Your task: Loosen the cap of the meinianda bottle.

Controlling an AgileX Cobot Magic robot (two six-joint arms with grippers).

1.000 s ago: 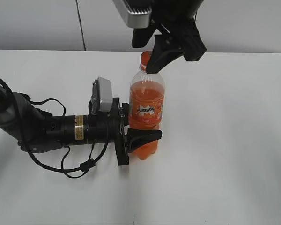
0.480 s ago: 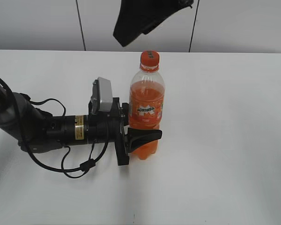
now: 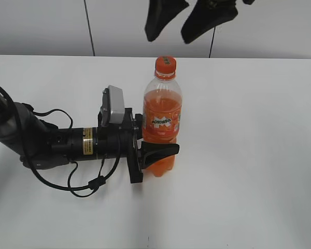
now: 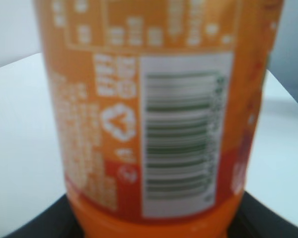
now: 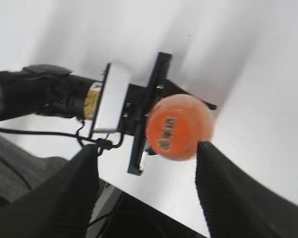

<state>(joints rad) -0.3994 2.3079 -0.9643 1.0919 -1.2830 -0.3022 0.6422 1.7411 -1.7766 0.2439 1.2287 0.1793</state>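
The meinianda bottle [image 3: 163,106] stands upright on the white table [image 3: 249,155], and its orange label [image 4: 139,109] fills the left wrist view. Its orange cap [image 3: 165,64] sits on the neck. My left gripper [image 3: 156,140] lies on its side and is shut on the lower body of the bottle, with one black finger [image 3: 160,150] across the front. My right gripper [image 3: 184,23] hangs open above the cap without touching it. In the right wrist view the cap [image 5: 179,126] shows from above, between and beyond the two spread fingers [image 5: 74,193].
The left arm and its cables [image 3: 67,150] stretch across the table to the left of the bottle. A grey wall with vertical seams [image 3: 88,26] rises behind the table's far edge. Bare table surface lies to the right of the bottle.
A second ago my right gripper was down at the cap. It has since risen clear and now hangs open above it. The bottle and left gripper have not moved.
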